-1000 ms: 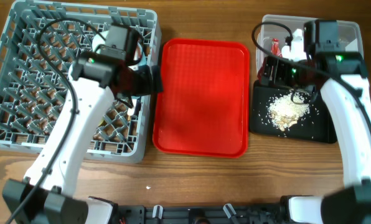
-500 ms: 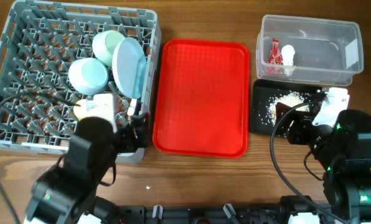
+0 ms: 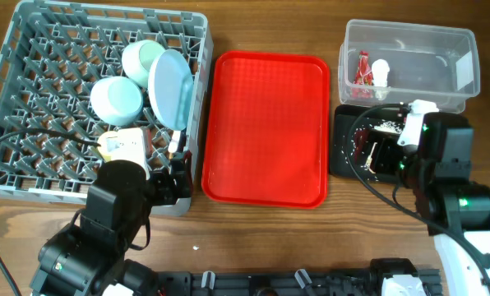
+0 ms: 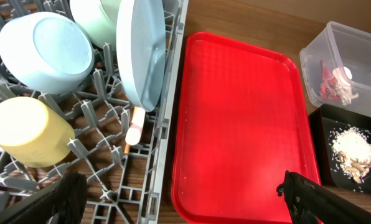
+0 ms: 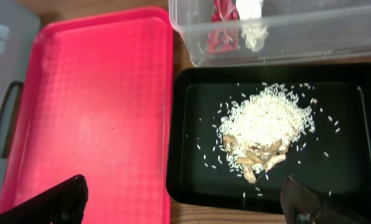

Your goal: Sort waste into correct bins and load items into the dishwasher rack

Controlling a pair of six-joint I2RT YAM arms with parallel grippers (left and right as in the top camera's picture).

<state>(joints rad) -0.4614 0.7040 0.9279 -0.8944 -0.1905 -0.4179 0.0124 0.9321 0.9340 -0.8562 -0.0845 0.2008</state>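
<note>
The grey dishwasher rack point(image 3: 31, 49) holds the upright pale-blue plate point(image 3: 173, 86), two mint bowls point(image 3: 140, 57) point(image 3: 116, 99) and the yellow cup point(image 4: 27, 130). A pale stick-like handle point(image 4: 134, 124) lies below the plate. The clear tub point(image 3: 409, 90) holds the red wrapper point(image 3: 362, 70) and the white scrap point(image 3: 381, 72). Rice-like crumbs point(image 5: 266, 121) lie in the black tray point(image 5: 198, 162). My left gripper point(image 4: 185, 205) is open and empty over the rack's near right corner. My right gripper point(image 5: 182, 208) is open and empty over the black tray's near left edge.
The large red tray point(image 3: 265, 127) lies between the rack and the bins, with nothing on it. My left arm point(image 3: 105, 222) covers the rack's near edge. My right arm point(image 3: 450, 189) covers the black tray's right part. Bare wood runs along the near side.
Both arms have drawn back to the near side. The left arm has left the rack's top, uncovering plate, bowls and cup. The right arm has left the tub.
</note>
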